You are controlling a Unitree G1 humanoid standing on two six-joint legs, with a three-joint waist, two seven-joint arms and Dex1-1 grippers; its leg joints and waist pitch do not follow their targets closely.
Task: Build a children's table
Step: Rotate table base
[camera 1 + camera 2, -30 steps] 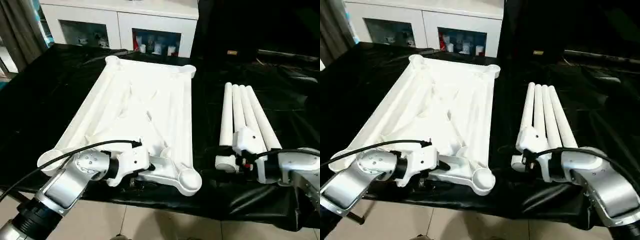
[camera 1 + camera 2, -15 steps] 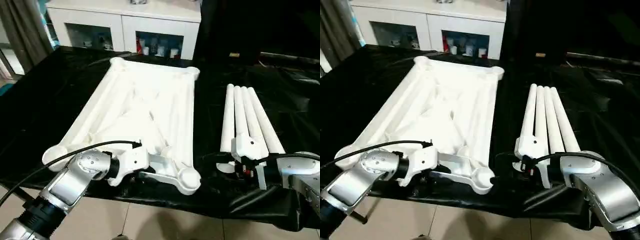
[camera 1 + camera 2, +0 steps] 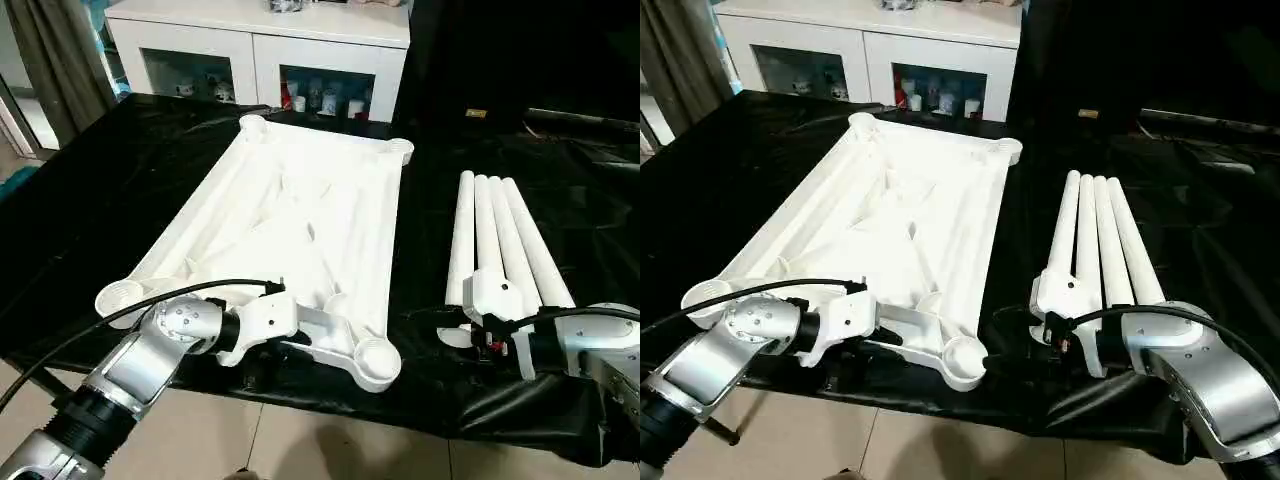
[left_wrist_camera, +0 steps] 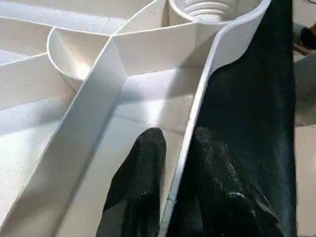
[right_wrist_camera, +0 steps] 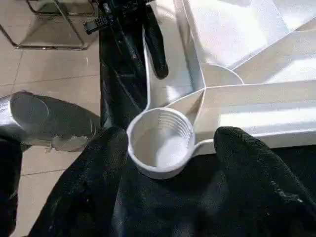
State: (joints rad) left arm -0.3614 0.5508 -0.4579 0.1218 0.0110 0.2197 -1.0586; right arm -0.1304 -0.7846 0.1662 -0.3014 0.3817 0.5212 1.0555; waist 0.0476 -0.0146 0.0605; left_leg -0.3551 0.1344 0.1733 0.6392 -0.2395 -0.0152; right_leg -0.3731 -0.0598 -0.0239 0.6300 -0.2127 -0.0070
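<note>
The left claw [image 4: 177, 140] pinches the panel's [image 3: 300, 210] near rim, one finger inside the wall and one outside, probably to steady it. Just right of the panel's near-right socket [image 3: 378, 357], the right claw [image 5: 168, 136] gapes wide and empty, facing it. Four legs [image 3: 495, 235] lie bundled right of the panel, which rests ribs-up on the black tabletop [image 3: 120, 170], so its sockets are open for them.

A bench [image 3: 90, 210] draped in wrinkled black sheeting carries the white tabletop [image 3: 290, 230], lying ribbed underside up with a near corner socket [image 3: 377, 362] at the bench's front edge. To its right, four white legs [image 3: 495, 240] lie side by side.
</note>
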